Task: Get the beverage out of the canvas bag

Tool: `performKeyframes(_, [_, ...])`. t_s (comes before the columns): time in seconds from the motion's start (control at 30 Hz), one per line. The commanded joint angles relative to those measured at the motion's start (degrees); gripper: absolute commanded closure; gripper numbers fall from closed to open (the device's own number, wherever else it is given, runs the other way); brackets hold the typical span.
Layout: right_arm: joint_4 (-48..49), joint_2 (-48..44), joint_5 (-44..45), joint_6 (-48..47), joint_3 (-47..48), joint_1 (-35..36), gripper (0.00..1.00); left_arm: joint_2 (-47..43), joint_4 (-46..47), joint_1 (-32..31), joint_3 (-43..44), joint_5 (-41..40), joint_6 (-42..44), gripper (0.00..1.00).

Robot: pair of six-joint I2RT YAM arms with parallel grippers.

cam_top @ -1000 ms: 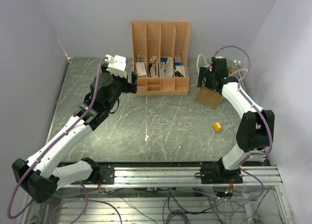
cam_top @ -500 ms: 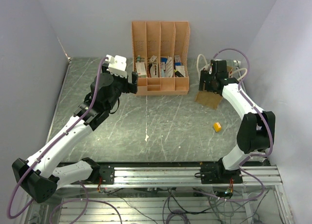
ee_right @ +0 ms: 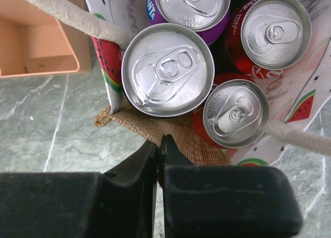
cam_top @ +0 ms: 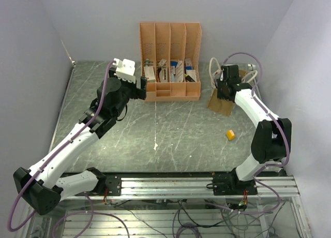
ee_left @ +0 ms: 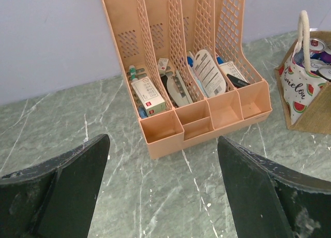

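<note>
Canvas bag point(ee_right: 155, 127): stood at the far right of the table point(cam_top: 170, 129), near the orange file organizer point(cam_top: 170, 62), cream rope handles up.
Beverages: at least five cans upright inside, among them a silver-topped can point(ee_right: 168, 70), a purple Fanta point(ee_right: 192, 5) and a red Coca-Cola point(ee_right: 275, 31).
Right end effector point(ee_right: 160, 145): at the bag's near burlap edge, fingers clenched together with the cloth pinched between them.
Left end effector point(ee_left: 163, 139): released, fingers spread wide, facing the organizer.

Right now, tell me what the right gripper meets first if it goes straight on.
Probably the canvas bag: its burlap edge is pinched in the shut right gripper, with the biggest can right behind it. Depth is hard to judge.
</note>
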Motion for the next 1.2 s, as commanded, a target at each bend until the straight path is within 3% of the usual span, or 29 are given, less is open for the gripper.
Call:
performKeyframes(0.0, [-1.4,-1.9,-0.6,0.0,-0.7,2.0,1.00,0.1,2.9,-0.6,-0.2,0.6,0.6,0.04])
performKeyframes(0.47, [-5.5,-7.0,3.8,0.1,-3.9,10.5,1.00,0.1,2.9,-0.8,-0.3,0.3,0.8,0.05])
performKeyframes(0.63, [-6.3,-9.5,1.2,0.4,-6.2,15.3,1.00,-0.1,2.8,-0.9,-0.3,-0.1,0.9,0.05])
performKeyframes(0.93, [-9.1,-11.8,-3.5,4.4,-6.9,27.9,1.00,-0.8,3.0,-0.9,-0.5,-1.8,1.4,0.04])
performKeyframes(1.17, [-7.1,-12.1,-10.0,7.6,-5.9,40.9,1.00,-3.1,3.7,-1.2,-1.2,-7.6,2.7,0.05])
